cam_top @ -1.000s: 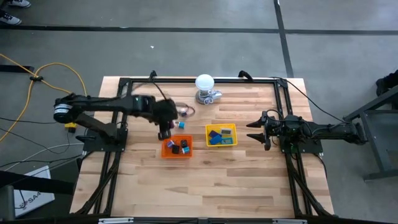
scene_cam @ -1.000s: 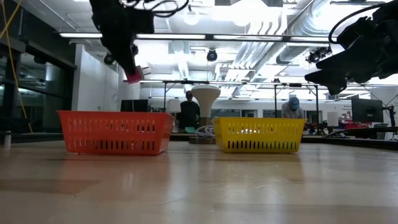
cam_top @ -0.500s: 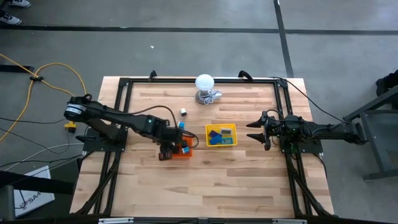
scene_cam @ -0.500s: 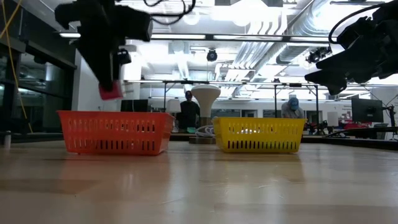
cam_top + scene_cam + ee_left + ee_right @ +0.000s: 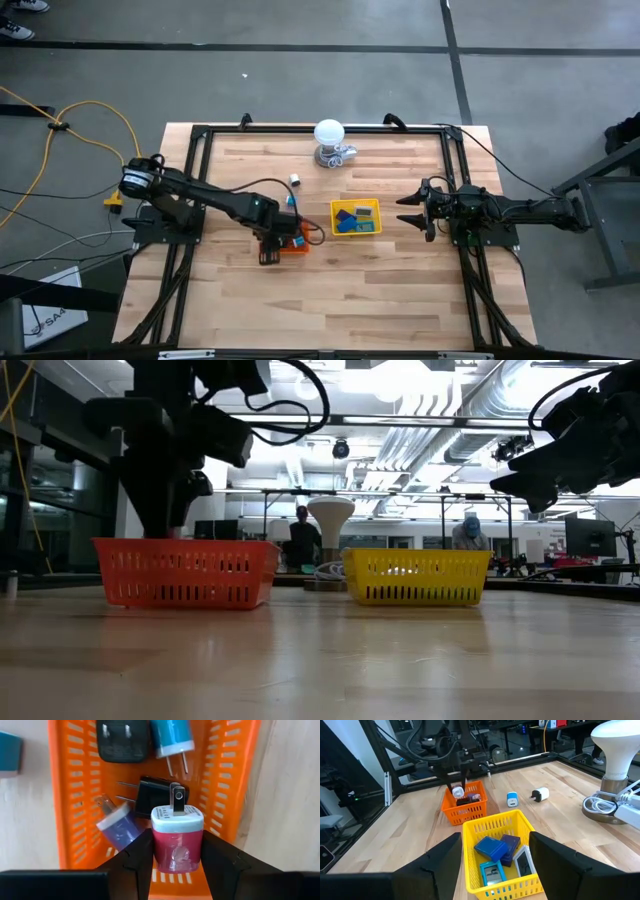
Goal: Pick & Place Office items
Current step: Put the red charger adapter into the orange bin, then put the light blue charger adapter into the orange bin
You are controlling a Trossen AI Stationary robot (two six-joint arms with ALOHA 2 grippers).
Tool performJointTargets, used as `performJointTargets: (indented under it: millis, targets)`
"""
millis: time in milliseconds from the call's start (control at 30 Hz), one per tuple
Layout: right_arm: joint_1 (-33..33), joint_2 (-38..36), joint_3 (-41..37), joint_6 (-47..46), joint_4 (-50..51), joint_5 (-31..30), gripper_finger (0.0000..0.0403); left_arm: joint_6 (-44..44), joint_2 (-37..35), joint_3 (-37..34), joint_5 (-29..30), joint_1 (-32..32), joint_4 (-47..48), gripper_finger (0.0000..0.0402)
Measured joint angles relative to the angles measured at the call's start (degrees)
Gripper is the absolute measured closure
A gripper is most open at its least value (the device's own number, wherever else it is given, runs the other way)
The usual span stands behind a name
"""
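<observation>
Over the wooden table [image 5: 380, 280], the left gripper [image 5: 177, 851] points down into the orange tray [image 5: 227, 780], clamped on a red charger [image 5: 177, 851].

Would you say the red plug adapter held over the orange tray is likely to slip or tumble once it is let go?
Probably a firm hold: the left tool clamps the red adapter on its flat sides. It looks rigid and light. Released, it may tip, landing on the plugs already crowding the orange tray.
</observation>
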State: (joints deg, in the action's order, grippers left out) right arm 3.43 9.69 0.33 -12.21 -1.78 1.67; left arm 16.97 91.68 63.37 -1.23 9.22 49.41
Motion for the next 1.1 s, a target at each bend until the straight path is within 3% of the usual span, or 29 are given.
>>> performJointTargets:
  millis: [333, 667, 1100]
  targets:
    - [0.0, 0.0, 0.0, 0.0, 0.0, 0.0, 0.0183, 1.6, 0.0, 0.0, -0.1, 0.9, 0.3, 0.0265]
    - [0.0, 0.0, 0.0, 0.0, 0.0, 0.0, 0.0183, 3.7, 0.0, 0.0, 0.0, 0.9, 0.9, 0.0204]
    - [0.0, 0.0, 0.0, 0.0, 0.0, 0.0, 0.0183, 3.7, 0.0, 0.0, 0.0, 0.6, 0.9, 0.0199]
